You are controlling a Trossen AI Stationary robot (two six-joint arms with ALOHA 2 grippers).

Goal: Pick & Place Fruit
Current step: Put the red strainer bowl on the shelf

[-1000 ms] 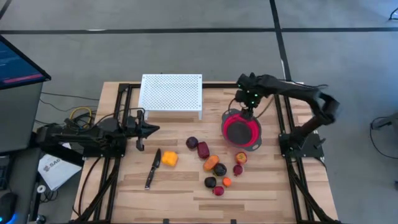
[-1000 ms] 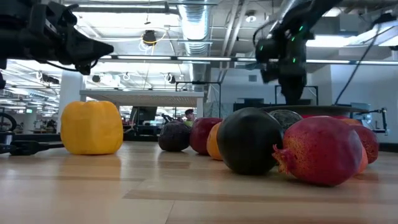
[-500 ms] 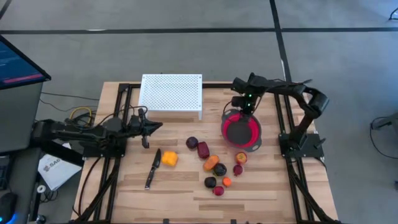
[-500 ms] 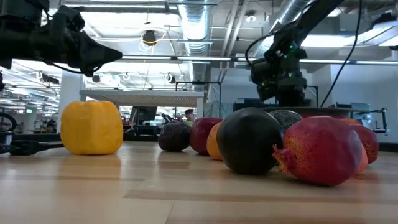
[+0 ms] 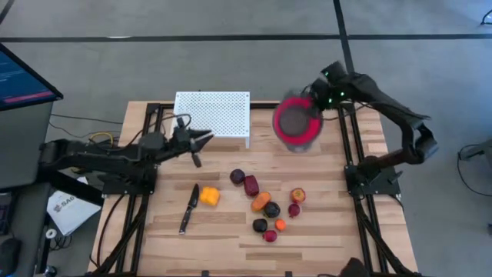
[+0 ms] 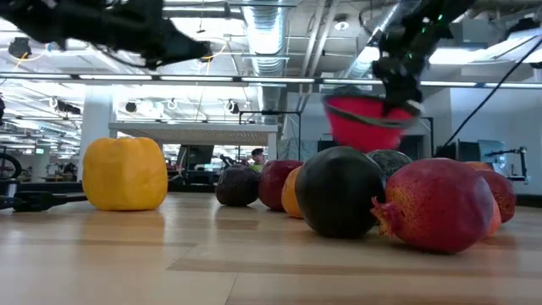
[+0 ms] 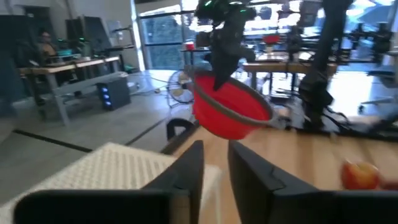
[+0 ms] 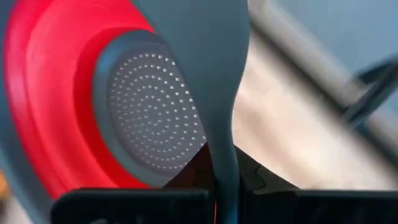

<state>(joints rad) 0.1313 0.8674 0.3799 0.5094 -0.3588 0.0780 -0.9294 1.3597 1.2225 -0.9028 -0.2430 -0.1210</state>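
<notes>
The right gripper (image 5: 323,98) is clamped on the grey handle of the red bowl (image 5: 296,123) and holds it lifted clear of the table (image 5: 330,223), near the far right corner; the right arm bends sharply from its base at the table's right edge, elbow out to the right. In the right wrist view the bowl's (image 8: 68,112) perforated grey bottom shows left of centre (the handle runs down between the fingers). The left gripper (image 5: 201,141) hovers above the table just in front of the white perforated box (image 5: 212,117), its arm stretched nearly straight from the left edge, fingers slightly apart and holding nothing. The fruit (image 5: 264,201) lies clustered on the table's centre, with a yellow piece (image 5: 209,197) beside the knife (image 5: 189,208).
</notes>
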